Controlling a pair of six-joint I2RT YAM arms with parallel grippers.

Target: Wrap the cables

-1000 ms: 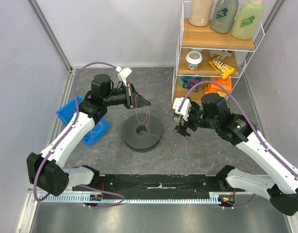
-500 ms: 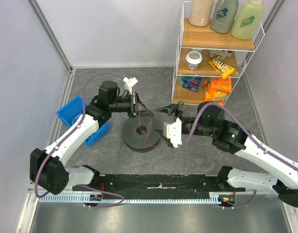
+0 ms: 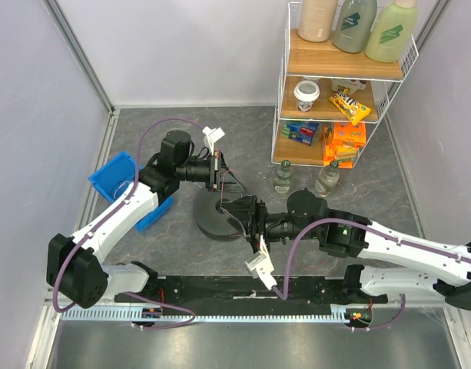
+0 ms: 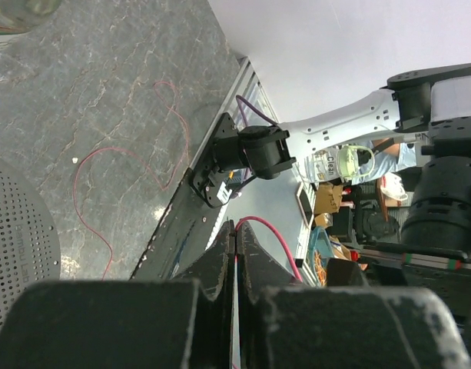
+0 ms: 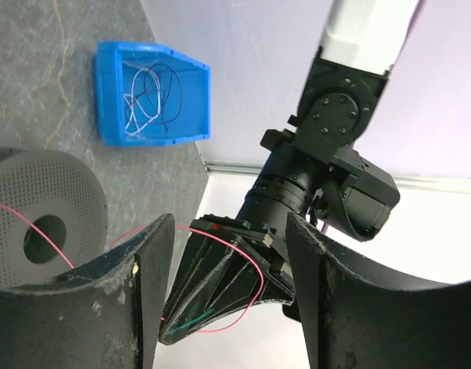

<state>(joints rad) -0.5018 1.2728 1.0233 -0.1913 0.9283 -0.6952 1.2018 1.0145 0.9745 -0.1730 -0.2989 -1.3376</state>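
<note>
A: Top view: left fingers (image 3: 229, 178) at 1 o'clock of the spool (image 3: 208, 224), right fingers (image 3: 235, 211) over its 3 o'clock edge. Can't tell either grip from here.
B: Bin?
A: Blue bin (image 3: 112, 173) at 9 o'clock of the spool, on the table (image 3: 335, 231).
B: Left wrist?
A: Left fingers pressed together, pinching the pink cable (image 4: 254, 224). It arcs off toward 4 o'clock. Loose loop (image 4: 74, 184) on the table at 10 o'clock.
B: Right wrist?
A: Right fingers spread, left fingers between them. Cable crosses the spool face. More cables (image 5: 147, 96) inside the bin, 11 o'clock.
</note>
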